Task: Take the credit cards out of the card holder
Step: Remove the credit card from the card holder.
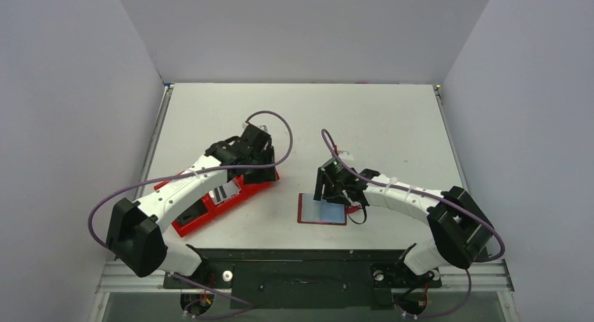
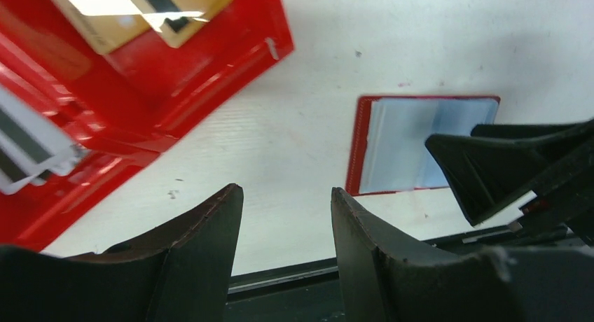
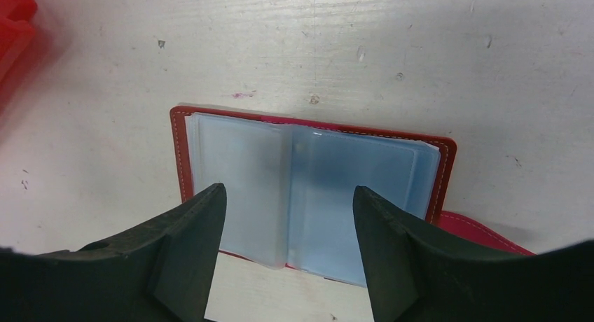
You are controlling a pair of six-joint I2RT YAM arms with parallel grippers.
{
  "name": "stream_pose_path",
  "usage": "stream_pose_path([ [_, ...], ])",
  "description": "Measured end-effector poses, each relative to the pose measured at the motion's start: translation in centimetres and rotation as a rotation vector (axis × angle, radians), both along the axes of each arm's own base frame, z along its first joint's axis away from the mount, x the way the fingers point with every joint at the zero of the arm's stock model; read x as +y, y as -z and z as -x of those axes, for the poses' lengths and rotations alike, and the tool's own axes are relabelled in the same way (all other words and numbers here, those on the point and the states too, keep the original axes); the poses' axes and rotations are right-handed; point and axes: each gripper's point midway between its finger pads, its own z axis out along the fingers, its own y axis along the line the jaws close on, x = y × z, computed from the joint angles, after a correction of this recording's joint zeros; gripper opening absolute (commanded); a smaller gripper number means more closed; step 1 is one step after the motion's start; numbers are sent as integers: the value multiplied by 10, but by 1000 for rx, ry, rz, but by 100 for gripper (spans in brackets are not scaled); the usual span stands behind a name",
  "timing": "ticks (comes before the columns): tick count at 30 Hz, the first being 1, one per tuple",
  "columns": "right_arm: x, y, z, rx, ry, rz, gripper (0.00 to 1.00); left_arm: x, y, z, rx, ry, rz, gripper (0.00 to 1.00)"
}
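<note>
The right gripper hangs wide open, empty, over the spread card holder, frame centre. It looks emptied; credit cards lie in the tray, upper left. The left gripper gapes empty. Next, probably: leafing for leftovers.

My top camera sits high behind the rig, looking down over the whole desk. Both wrist cameras look down close; each shows the card holder.
</note>
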Motion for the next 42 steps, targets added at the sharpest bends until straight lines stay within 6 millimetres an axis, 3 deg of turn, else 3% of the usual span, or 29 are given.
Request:
stream_pose_path([
  [6, 4, 9, 3, 19, -15, 16, 58, -33, 28, 13, 75, 62, 42, 47],
  [13, 18, 13, 9, 28, -60, 18, 54, -38, 48, 15, 131, 38, 39, 47],
  [27, 36, 24, 17, 56, -153, 88, 46, -43, 66, 23, 197, -1, 87, 47],
  [33, 36, 28, 16, 61, -164, 120, 33, -44, 73, 26, 221, -8, 100, 47],
  [38, 31, 31, 14, 59, -167, 136, 9, -47, 79, 29, 238, -1, 116, 47],
  [42, 25, 33, 13, 78, -148, 101, 0, -54, 84, 30, 257, 13, 136, 44],
])
